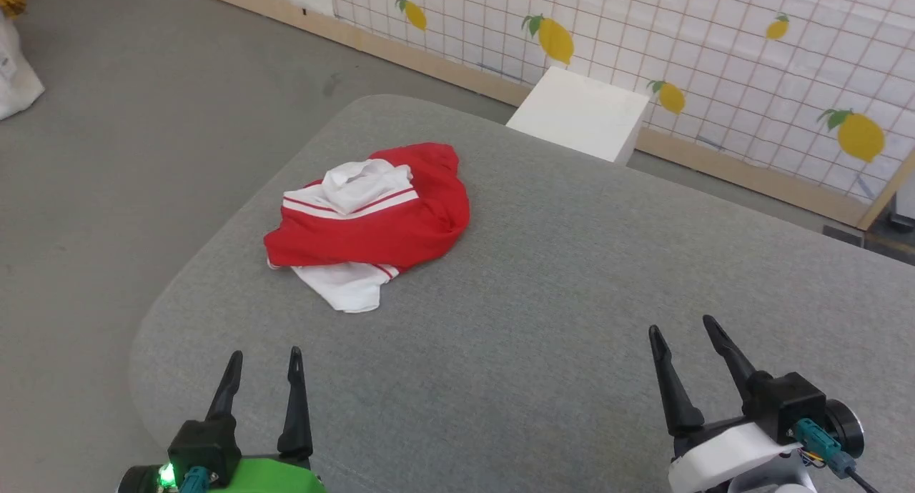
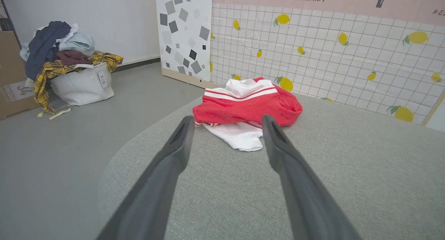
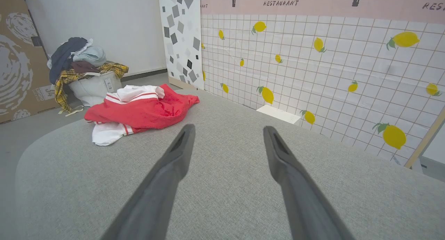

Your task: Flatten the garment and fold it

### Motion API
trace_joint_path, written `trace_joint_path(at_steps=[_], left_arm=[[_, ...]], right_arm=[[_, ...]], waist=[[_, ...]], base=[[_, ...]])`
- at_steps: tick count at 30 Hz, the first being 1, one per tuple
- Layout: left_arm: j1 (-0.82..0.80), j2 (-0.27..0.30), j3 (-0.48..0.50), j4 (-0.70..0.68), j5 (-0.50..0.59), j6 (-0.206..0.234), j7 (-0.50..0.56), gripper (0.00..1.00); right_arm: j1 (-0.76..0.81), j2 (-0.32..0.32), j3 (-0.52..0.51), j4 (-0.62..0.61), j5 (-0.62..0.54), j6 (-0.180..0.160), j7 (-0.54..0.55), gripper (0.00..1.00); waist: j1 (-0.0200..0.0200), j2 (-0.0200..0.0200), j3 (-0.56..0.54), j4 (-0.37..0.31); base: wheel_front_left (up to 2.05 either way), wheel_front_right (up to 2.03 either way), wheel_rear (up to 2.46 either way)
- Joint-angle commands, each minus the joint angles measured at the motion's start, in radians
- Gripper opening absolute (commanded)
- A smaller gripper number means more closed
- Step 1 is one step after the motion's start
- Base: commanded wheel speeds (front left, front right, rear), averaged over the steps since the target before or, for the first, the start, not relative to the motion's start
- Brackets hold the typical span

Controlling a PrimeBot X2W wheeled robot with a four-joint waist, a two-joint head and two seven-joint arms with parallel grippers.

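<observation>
The garment (image 1: 379, 228), bunched far left on the surface (image 1: 572, 279), looks soft and limp; pinch its near sleeve. The left end effector (image 1: 265, 352) and right end effector (image 1: 681, 324) gape, empty.

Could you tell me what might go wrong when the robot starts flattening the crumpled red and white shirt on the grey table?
1. The garment lies bunched, with red cloth over a white sleeve. The open jaws closing on it may pinch several layers at once, so it would not spread flat.
2. It sits toward the table's rounded left edge, so a pull that way could slide it onto the floor.
</observation>
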Motion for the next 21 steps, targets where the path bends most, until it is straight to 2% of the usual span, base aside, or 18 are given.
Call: trace_joint_path(at_steps=[1,12,21], left_arm=[[0.014,-0.005,-0.003,0.000,-0.010,-0.001,-0.011,1.00],[0.017,-0.005,-0.009,0.000,-0.028,0.015,-0.033,1.00],[0.018,-0.005,-0.005,0.002,-0.029,0.015,-0.033,1.00]], right_arm=[[0.008,0.001,0.002,0.006,0.006,-0.001,-0.013,1.00],[0.005,0.001,-0.003,0.020,0.008,-0.002,-0.033,1.00],[0.003,0.001,-0.003,0.018,0.012,-0.002,-0.033,1.00]], waist=[[0.0000,0.0000,0.003,0.011],[0.0000,0.0000,0.010,0.062],[0.0000,0.0000,0.008,0.063]], base=[[0.00,0.00,0.00],[0.00,0.00,0.00],[0.00,0.00,0.00]])
